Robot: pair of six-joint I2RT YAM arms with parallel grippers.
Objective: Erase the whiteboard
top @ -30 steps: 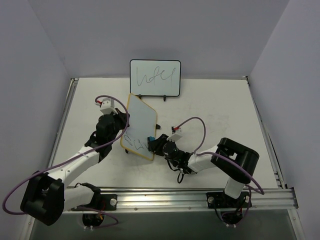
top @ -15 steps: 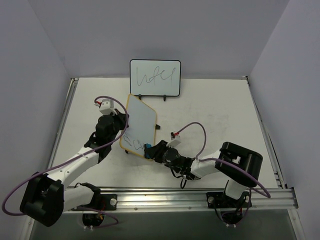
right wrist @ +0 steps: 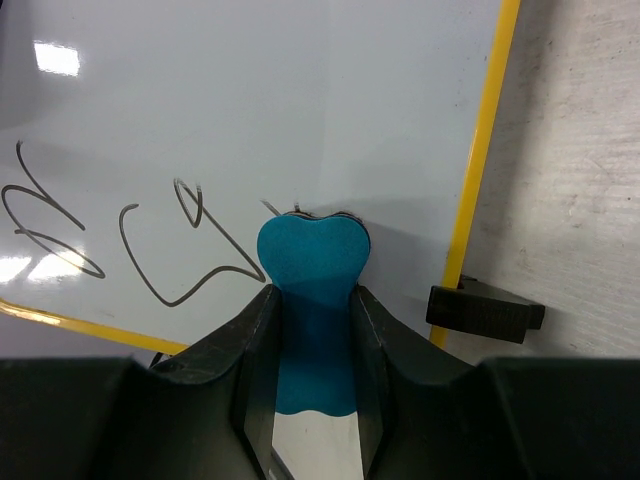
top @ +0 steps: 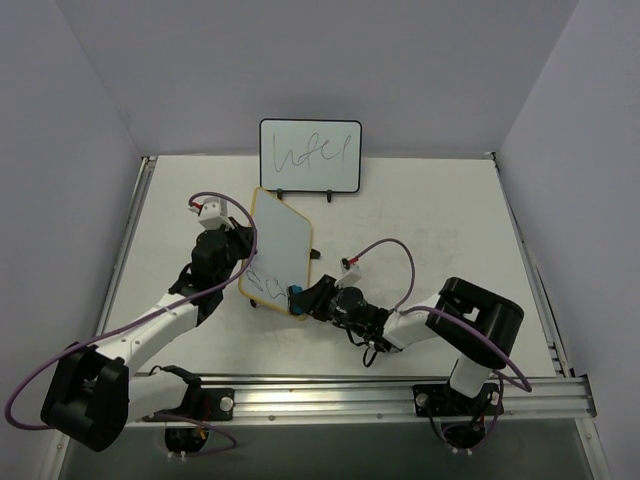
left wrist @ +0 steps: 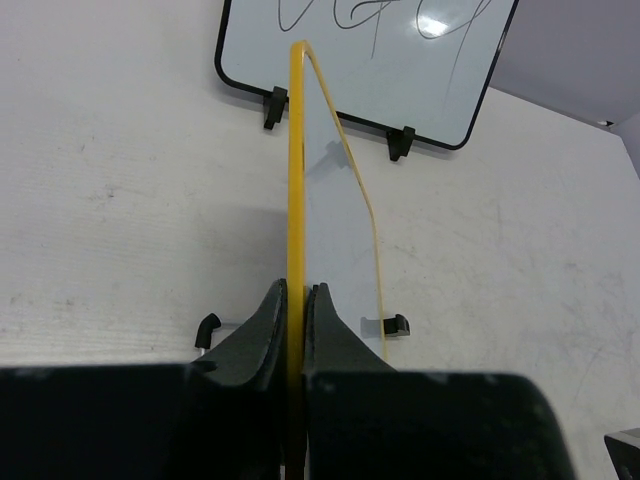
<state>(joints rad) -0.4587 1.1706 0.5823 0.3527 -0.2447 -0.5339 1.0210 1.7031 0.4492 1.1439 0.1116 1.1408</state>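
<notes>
The whiteboard (top: 283, 245) has a yellow-tan frame and stands tilted near the table's middle, with dark scribbles on its lower part (right wrist: 120, 240). My left gripper (top: 243, 243) is shut on its left edge; in the left wrist view the frame (left wrist: 296, 180) runs edge-on between my jaws. My right gripper (top: 300, 298) is shut on a blue bone-shaped eraser (right wrist: 312, 300) whose end presses on the board (right wrist: 300, 100) near its lower right corner, just right of the scribbles.
A black-framed whiteboard (top: 310, 155) with several scribbled strokes stands upright at the table's back edge, also in the left wrist view (left wrist: 400, 70). Black clip feet (right wrist: 485, 310) stick out under the held board. Metal rails (top: 400, 390) edge the table.
My right gripper with the eraser has moved from the board's right edge down and left onto its lower right corner. The left gripper and board have stayed put.
</notes>
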